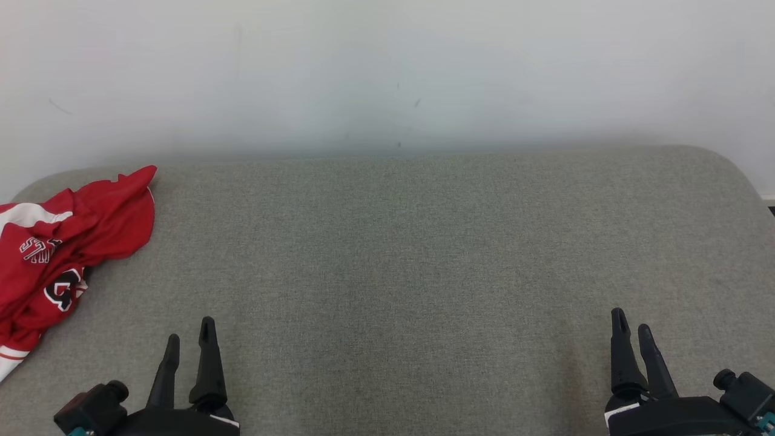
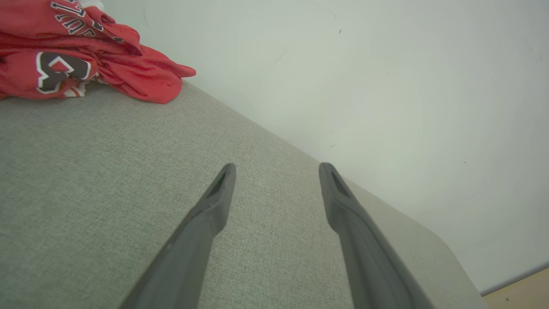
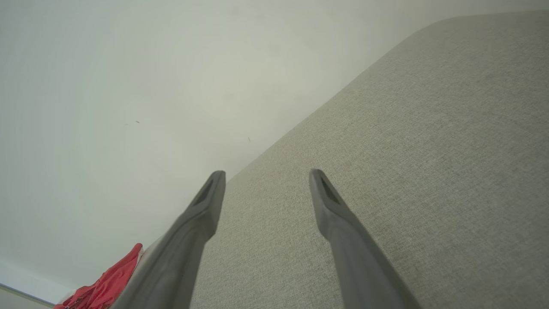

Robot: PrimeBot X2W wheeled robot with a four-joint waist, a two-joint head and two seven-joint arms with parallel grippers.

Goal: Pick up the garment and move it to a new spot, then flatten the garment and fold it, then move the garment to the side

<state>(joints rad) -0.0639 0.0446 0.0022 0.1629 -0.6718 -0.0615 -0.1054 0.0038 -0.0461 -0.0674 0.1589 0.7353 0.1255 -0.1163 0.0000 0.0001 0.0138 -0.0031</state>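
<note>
Grey padded surface: bearing crumpled red garment at far left edge. Left gripper, right gripper: hovering near front, jaws gaping, empty. Likely awaiting first pick-up; needing leftward reach onto it

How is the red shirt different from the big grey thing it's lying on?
The red shirt is bright red with white and dark lettering; the grey surface is plain grey. The shirt is crumpled in a heap; the surface lies flat. The shirt sits just at the left edge; the surface spreads right across the head view. Both look like cloth.
</note>
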